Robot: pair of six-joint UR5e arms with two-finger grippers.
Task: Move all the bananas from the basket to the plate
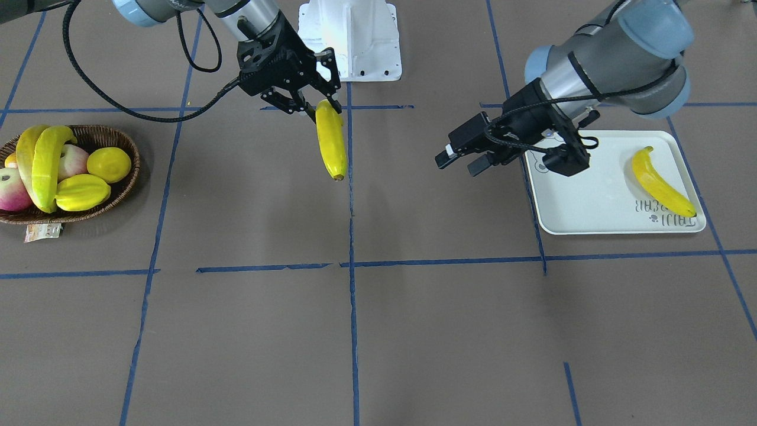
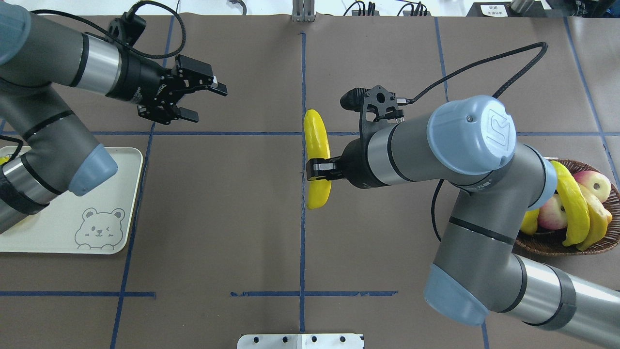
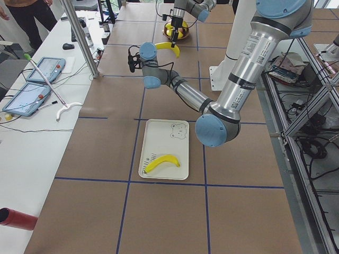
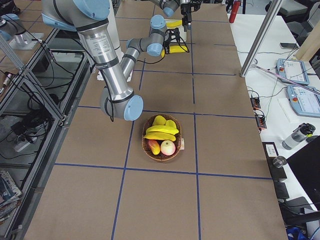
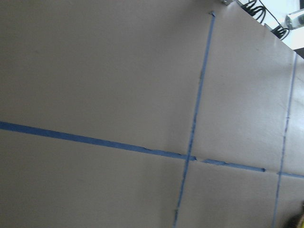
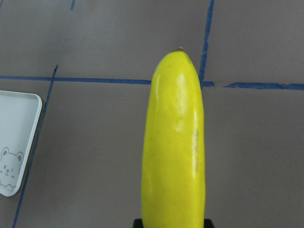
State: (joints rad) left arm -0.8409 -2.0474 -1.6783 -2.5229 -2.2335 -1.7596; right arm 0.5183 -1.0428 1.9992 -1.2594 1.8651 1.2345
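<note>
My right gripper (image 1: pixel 322 109) is shut around the middle of a yellow banana (image 1: pixel 331 142), which hangs above the table's middle and fills the right wrist view (image 6: pixel 173 152). From overhead the held banana (image 2: pixel 316 140) lies just alongside the centre tape line. My left gripper (image 2: pixel 206 103) hovers open and empty, apart from the banana, just beyond the plate (image 2: pixel 58 228). One banana (image 1: pixel 659 183) lies on the plate (image 1: pixel 597 207). Two more bananas (image 1: pixel 44 165) lean in the wicker basket (image 1: pixel 121 192) at the robot's right end of the table.
The basket also holds apples (image 1: pixel 12 192), a lemon (image 1: pixel 109 164) and a starfruit (image 1: pixel 83 192). The white robot base (image 1: pixel 349 35) stands at the table's robot side. A side table with tablets (image 3: pixel 37 79) and a person runs along one edge.
</note>
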